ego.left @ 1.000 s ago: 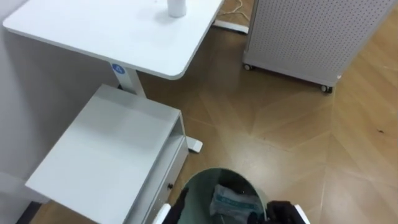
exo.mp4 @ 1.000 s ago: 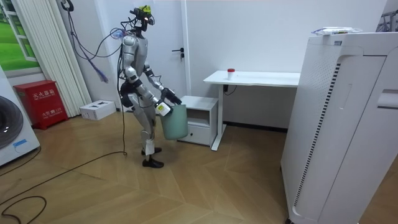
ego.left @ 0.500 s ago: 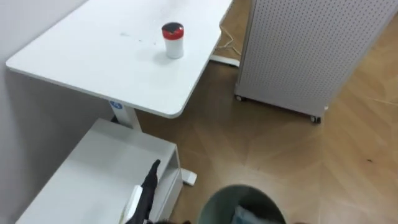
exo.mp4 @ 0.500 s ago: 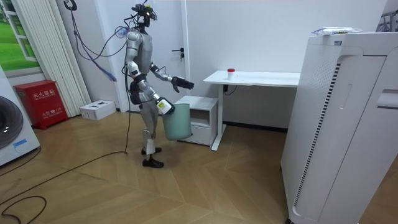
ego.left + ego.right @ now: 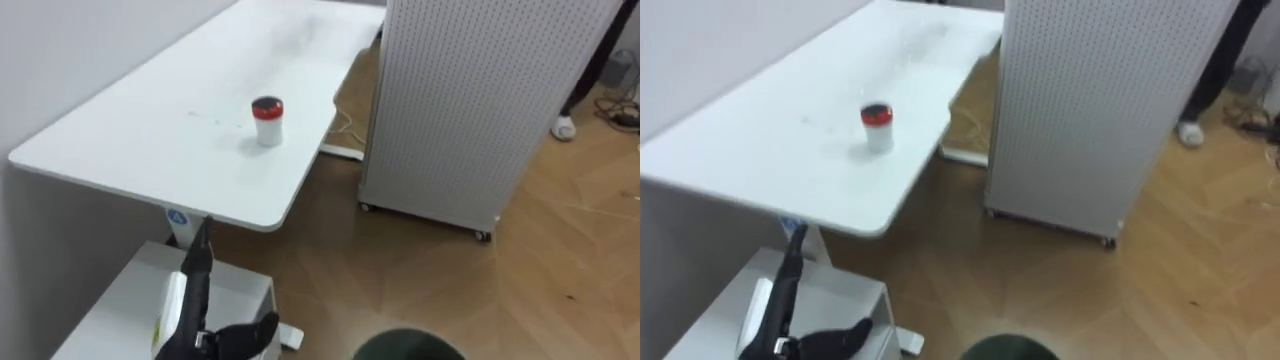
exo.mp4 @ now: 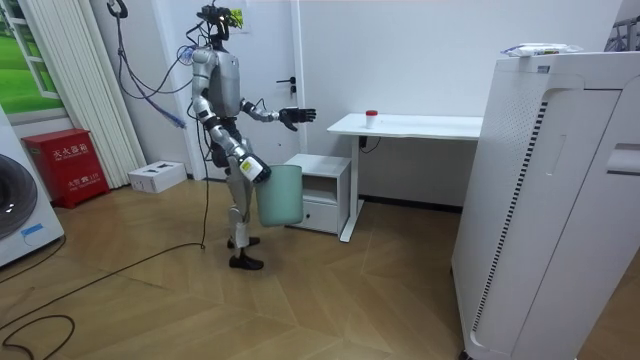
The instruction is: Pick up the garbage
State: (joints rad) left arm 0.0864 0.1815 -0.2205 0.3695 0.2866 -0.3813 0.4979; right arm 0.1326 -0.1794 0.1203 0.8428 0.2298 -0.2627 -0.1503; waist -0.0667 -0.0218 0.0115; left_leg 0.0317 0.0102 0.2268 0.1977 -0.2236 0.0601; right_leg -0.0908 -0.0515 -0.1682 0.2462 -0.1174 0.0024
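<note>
- Left hand (image 5: 197,285) was out flat, fingers apart, empty; the cup (image 5: 266,121) stood mid-desk (image 5: 130,160), well beyond it.
- Right hand (image 6: 249,170) carried the bin (image 6: 281,194); I couldn't tell its grip.
- Risk: an overstretched reach could've tipped the cup.
- A second earlier, that left hand was down at the bin.

White desk (image 5: 150,140) against wall; low cabinet (image 5: 110,320) beside it; perforated white unit (image 5: 460,100) near.
</note>
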